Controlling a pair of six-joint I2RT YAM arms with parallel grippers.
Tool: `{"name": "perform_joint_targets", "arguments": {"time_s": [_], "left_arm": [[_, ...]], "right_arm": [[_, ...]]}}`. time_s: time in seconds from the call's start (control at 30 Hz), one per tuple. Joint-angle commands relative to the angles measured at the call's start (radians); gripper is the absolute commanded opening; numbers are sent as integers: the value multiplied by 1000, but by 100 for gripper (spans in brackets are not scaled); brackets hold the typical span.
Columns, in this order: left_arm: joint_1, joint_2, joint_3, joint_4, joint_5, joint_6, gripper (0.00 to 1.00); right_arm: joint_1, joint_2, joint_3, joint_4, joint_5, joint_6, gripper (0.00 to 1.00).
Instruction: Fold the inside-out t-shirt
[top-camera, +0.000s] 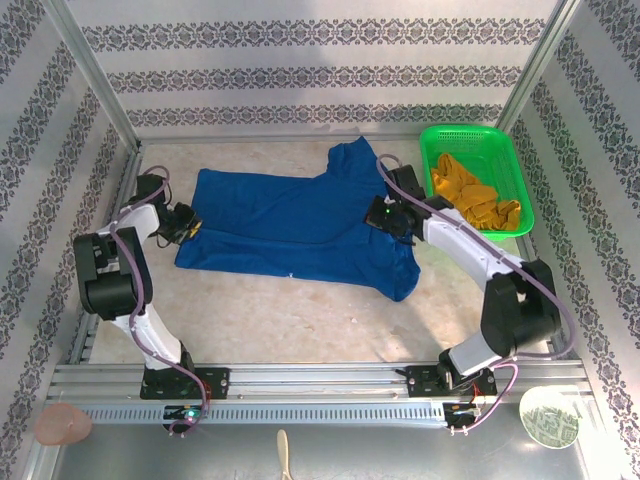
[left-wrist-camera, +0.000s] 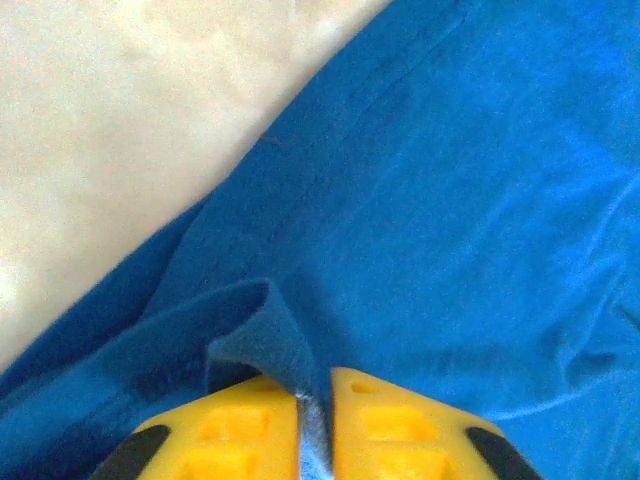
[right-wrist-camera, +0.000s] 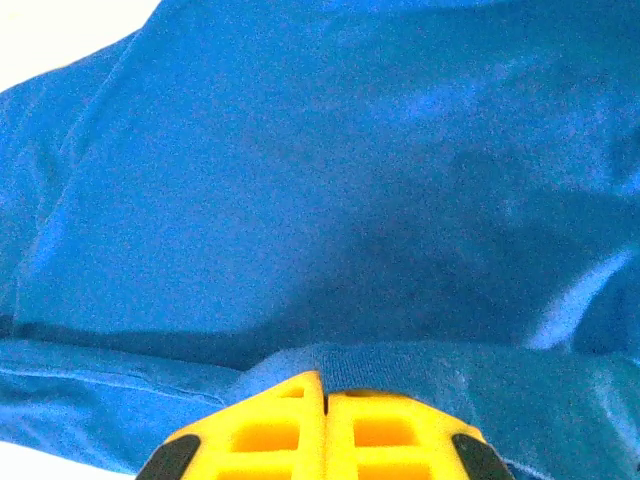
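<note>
T-shirt (top-camera: 290, 225) lies spread on the surface (top-camera: 300, 320), its long axis running left to right between the arms: the left pincer (top-camera: 188, 224) is clamped on a cloth ridge at its left edge, the right pincer (top-camera: 388, 216) pressed together at a folded edge near its right end.

Wallpapered walls (top-camera: 300, 60) with dark floral bands enclose a pale, perhaps stone-patterned table (top-camera: 300, 320), evenly lit.

T-shirt (top-camera: 290, 225) in the middle of the table (top-camera: 300, 320) — basket (top-camera: 468, 130) just right of it, a garment (top-camera: 470, 190) inside.
</note>
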Motion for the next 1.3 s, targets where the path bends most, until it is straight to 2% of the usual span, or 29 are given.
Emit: {"name": "perform_joint_targets", "arguments": {"time_s": [0.0, 0.03, 0.07, 0.1, 0.13, 0.17, 0.23, 0.33, 0.47, 0.63, 0.7, 0.8, 1.27], "left_arm": [[-9, 41, 47, 23, -8, 21, 21], [-9, 52, 65, 13, -20, 24, 28], [-9, 59, 79, 0, -32, 29, 39], [-9, 62, 97, -13, -46, 37, 52], [-9, 59, 115, -32, -60, 47, 61], [-9, 51, 131, -50, -73, 58, 67], [-9, 9, 151, -79, -109, 85, 78], [-10, -83, 150, -110, -143, 120, 86], [-18, -212, 85, -128, -99, 121, 99], [-112, -315, -61, -79, -12, 98, 100], [-160, -309, -103, -43, 21, 87, 99], [-217, -271, -133, 4, 14, 83, 100], [-226, -150, -162, 33, -85, 108, 99]], "right_arm": [[-22, 84, 83, 22, -3, -32, 0], [-28, 117, 109, 24, -5, -42, 0], [-33, 141, 133, 24, -3, -52, 8], [-40, 164, 159, 22, -8, -70, 28], [-44, 175, 187, 5, -5, -84, 41], [-46, 172, 200, -8, 2, -97, 46], [-44, 122, 198, -25, 19, -109, 52], [-43, 3, 135, -47, 45, -106, 54], [-46, -164, -32, -80, 87, -74, 57], [-48, -339, -268, -92, 114, -21, 59], [-49, -384, -336, -97, 116, -10, 60], [-50, -411, -402, -102, 119, -4, 60], [-52, -253, -464, 9, 26, -15, 55]]}}
